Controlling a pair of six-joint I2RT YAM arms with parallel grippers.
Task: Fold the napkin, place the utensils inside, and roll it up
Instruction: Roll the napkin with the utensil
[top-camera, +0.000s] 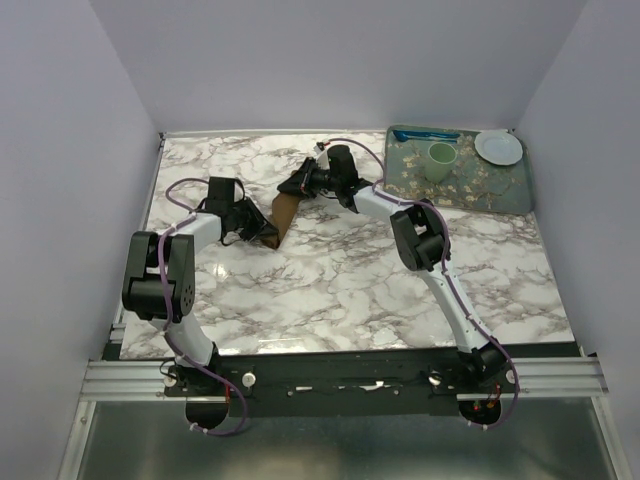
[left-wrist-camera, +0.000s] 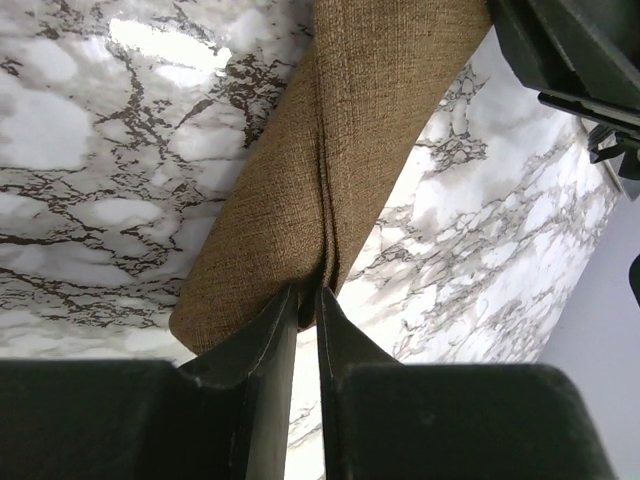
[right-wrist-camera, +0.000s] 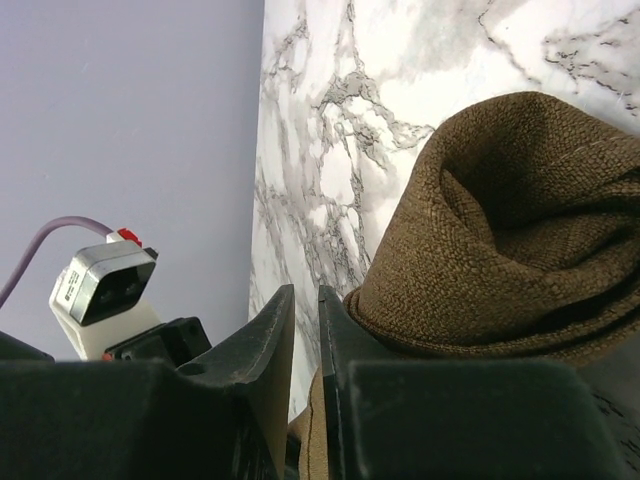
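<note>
My left hand (left-wrist-camera: 308, 310) and my right hand (right-wrist-camera: 305, 310) are each pinched narrow on an end of the napkin (top-camera: 283, 212), which stretches as a brown roll between them over the far left part of the desk (top-camera: 350, 280). Folding and rolling look largely done to me. I see what looks like a blue spoon on the tray, not inside the roll; what seems left is tidying the roll and setting it down
</note>
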